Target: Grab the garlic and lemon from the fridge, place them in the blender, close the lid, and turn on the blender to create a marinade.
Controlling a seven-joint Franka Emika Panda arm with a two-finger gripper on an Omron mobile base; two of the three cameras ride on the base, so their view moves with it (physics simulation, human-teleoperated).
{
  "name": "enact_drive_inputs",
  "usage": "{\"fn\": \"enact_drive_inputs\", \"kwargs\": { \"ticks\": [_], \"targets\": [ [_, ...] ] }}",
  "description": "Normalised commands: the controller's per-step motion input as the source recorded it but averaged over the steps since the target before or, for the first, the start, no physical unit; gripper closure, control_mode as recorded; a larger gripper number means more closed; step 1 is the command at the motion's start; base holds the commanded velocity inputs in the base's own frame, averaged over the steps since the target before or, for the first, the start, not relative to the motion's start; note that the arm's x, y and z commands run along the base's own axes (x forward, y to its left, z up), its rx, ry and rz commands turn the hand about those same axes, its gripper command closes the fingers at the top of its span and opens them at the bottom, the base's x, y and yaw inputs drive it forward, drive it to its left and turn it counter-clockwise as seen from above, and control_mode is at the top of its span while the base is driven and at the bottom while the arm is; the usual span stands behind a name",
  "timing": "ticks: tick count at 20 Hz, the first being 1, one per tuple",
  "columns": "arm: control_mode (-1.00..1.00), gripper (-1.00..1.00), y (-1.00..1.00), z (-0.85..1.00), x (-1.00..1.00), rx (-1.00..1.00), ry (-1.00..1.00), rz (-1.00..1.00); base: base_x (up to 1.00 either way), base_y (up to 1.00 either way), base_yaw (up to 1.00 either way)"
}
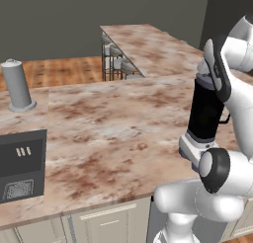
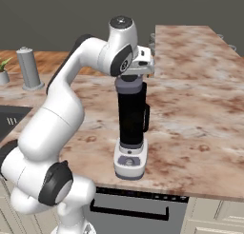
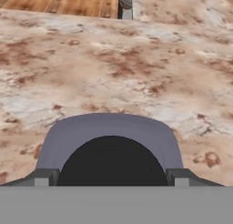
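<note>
We face a brown-veined marble counter [image 2: 200,114] in a rendered kitchen. One blender [image 2: 130,128] stands near its front edge, its one blue-grey lid [image 3: 109,139] seated on the black jar. Our single gripper [image 3: 111,178] sits directly over the lid, its jaws apart, one either side. One grey canister [image 1: 17,85] stands well apart. A crooked downward push could tip the blender

We see our arm [image 2: 66,104] as a chain of glossy white, rounded shells, swollen at each joint. Dark charcoal rings and round caps mark the joints [image 2: 56,183], one cap sitting at the top [image 2: 121,23]. Our gripper [image 3: 109,178] ends in two small grey, squared finger tips [image 3: 42,177].
</note>
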Motion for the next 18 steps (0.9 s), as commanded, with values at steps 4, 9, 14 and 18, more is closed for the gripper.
{"fn": "enact_drive_inputs", "kwargs": {
  "ticks": [4, 9, 14, 18],
  "targets": [
    [-1.0, 1.0, -0.07, -0.1, 0.0, 0.0, 0.0, 0.01, 0.0, 0.0, 0.0],
    [-1.0, 1.0, -0.02, -0.21, 0.01, 0.0, 0.0, 0.0, 0.0, 0.0, 0.0],
    [-1.0, 1.0, 0.03, -0.32, 0.01, 0.0, 0.0, -0.03, 0.0, 0.0, 0.0],
    [-1.0, 1.0, 0.0, -0.26, 0.13, -0.01, -0.07, -0.07, 0.0, 0.0, 0.0]
  ]
}}
